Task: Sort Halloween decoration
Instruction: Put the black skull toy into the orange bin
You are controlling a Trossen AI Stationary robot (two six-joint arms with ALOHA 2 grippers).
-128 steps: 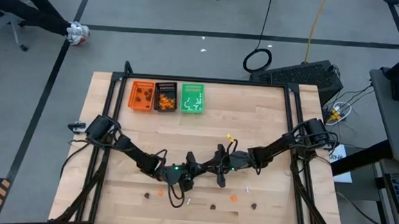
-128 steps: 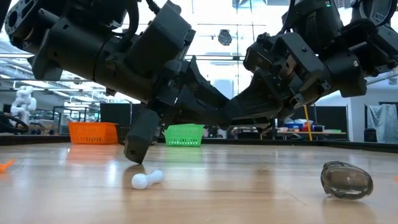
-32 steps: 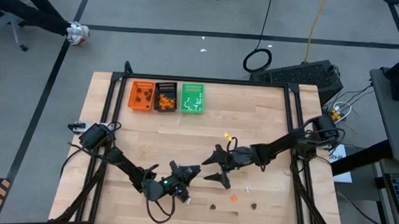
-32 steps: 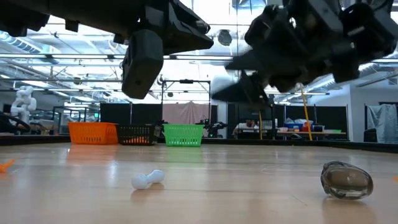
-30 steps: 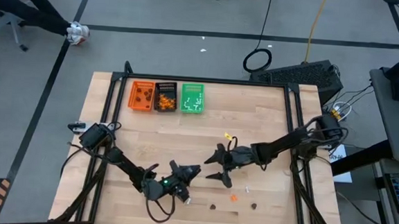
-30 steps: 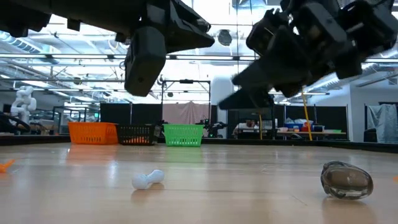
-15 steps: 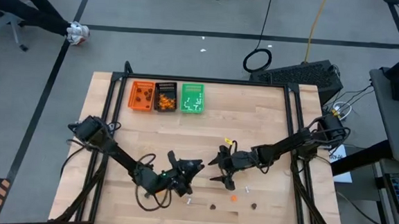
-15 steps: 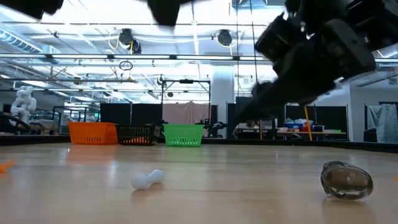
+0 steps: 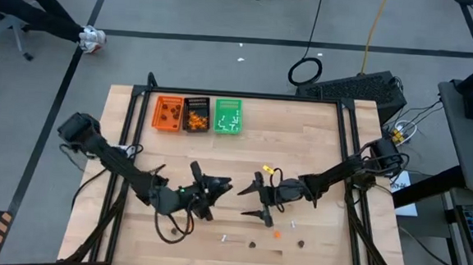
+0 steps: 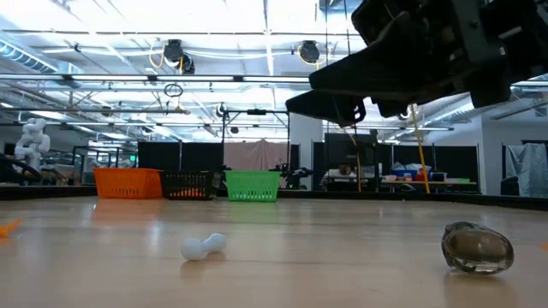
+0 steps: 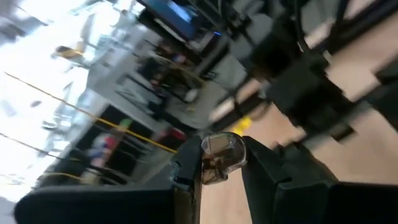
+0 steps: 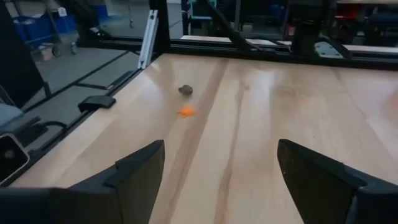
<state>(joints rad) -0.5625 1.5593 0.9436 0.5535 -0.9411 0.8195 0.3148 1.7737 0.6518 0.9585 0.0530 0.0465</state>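
Observation:
My left gripper [image 9: 220, 183] hangs over the table's middle, shut on a dark brown blob in a clear shell [image 11: 219, 154]. My right gripper [image 9: 254, 199] stands open just right of it, above the table, with nothing between its fingers [image 12: 214, 180]. Loose trinkets lie flat on the wood near the front edge: a white stick [image 9: 224, 238] [image 10: 204, 246], a dark blob [image 9: 253, 244] [image 10: 477, 248], an orange blob [image 9: 278, 233] [image 12: 186, 111] and another dark blob [image 9: 301, 242] [image 12: 185, 90]. My left gripper pinches the dark brown blob by its two opposite sides [image 11: 205, 163] between its two fingers [image 11: 186, 171]. The blob sits at the fingers' free ends. It is lifted clear of the table.
Three small trays stand side by side at the far left: orange [image 9: 168, 113], black [image 9: 196, 114] and green [image 9: 228, 116], each with trinkets inside. A further orange trinket [image 10: 7, 228] lies at the near left in the low view. Bare wood lies between the grippers and the trays.
My left gripper has risen with the dark blob and gone toward the far edge, out of the low view's top, rolling somewhat as it went. My right gripper has rolled a little in place and has opened.

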